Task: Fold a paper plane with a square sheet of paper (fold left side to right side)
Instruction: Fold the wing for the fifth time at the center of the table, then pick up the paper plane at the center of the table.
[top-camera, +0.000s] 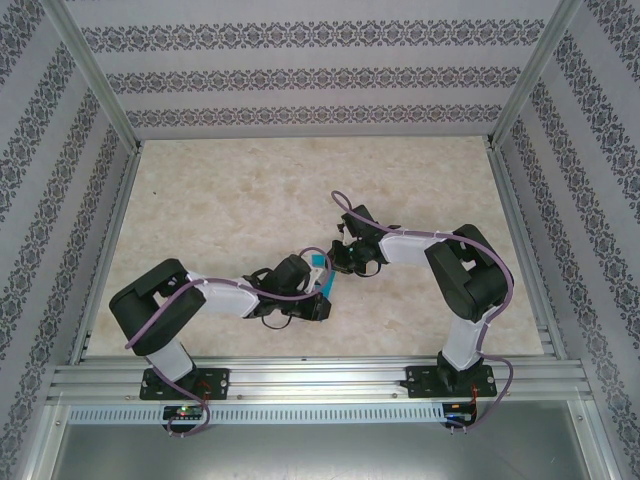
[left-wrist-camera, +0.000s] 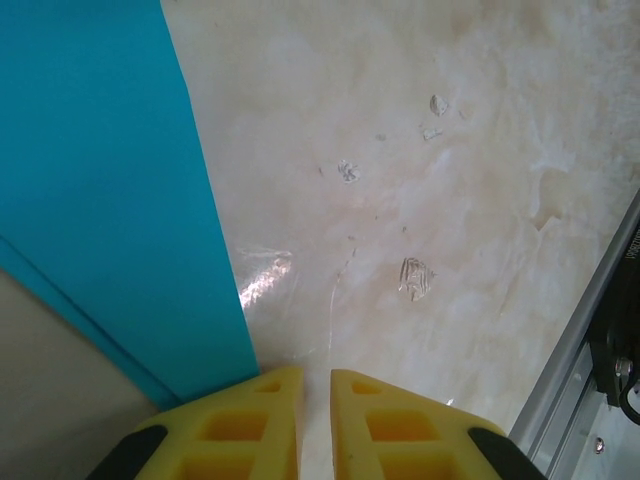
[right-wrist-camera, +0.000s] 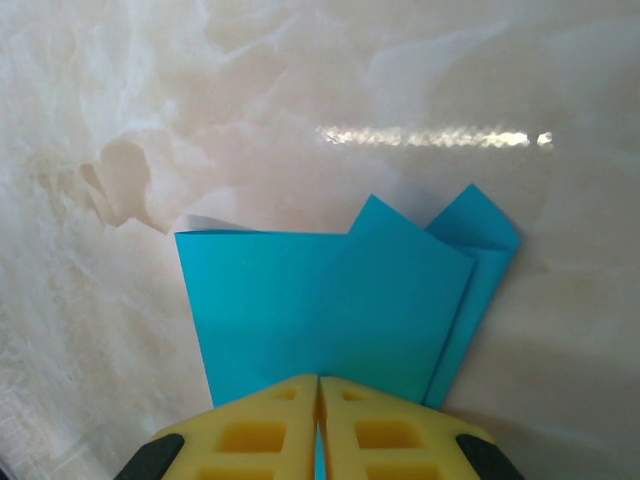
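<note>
Right pincer: almost closed over blue paper.
Left pincer: almost closed, blue paper just beside.
Blue paper: folded in layers, two corners poking out far side.
Left to do: probably more folds; no pointed plane yet.

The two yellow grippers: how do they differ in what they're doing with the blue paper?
The right gripper has its fingers nearly closed over the paper. The left gripper is nearly closed on nothing, with a thin slit of table showing between its fingers. The paper spreads straight ahead of the right gripper but lies off to one side of the left gripper. Both have yellow fingers and sit low over the table.
</note>
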